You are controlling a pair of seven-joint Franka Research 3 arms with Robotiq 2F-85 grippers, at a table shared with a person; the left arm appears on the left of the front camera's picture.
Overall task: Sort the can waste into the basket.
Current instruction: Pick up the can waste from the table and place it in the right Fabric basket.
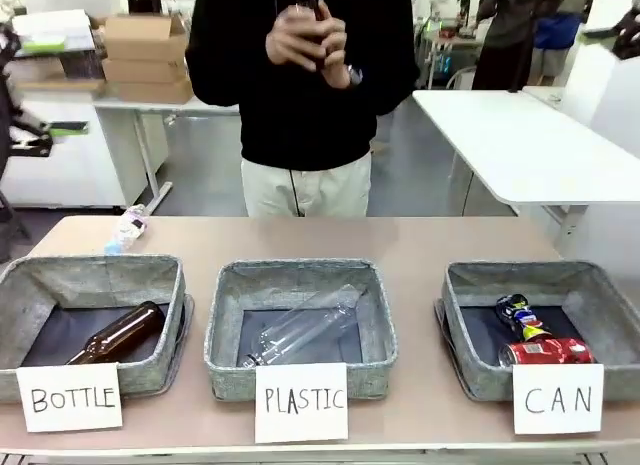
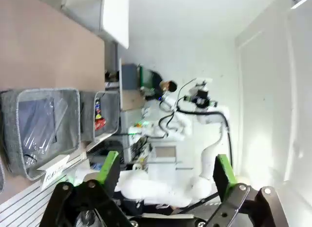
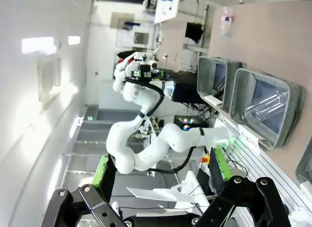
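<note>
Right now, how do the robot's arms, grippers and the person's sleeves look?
The left gripper and right gripper have black fingers with green pads. The left arm is white, rounded, with black cables. The person's sleeves are black; one wrist bears a watch.

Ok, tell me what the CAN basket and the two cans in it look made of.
The basket: grey woven fabric by the look, matte, soft slightly sagging walls. The red can: likely thin metal, glossy printed side, silvery end. The crushed can: likely the same metal, shiny blue and silver, dented out of shape.
</note>
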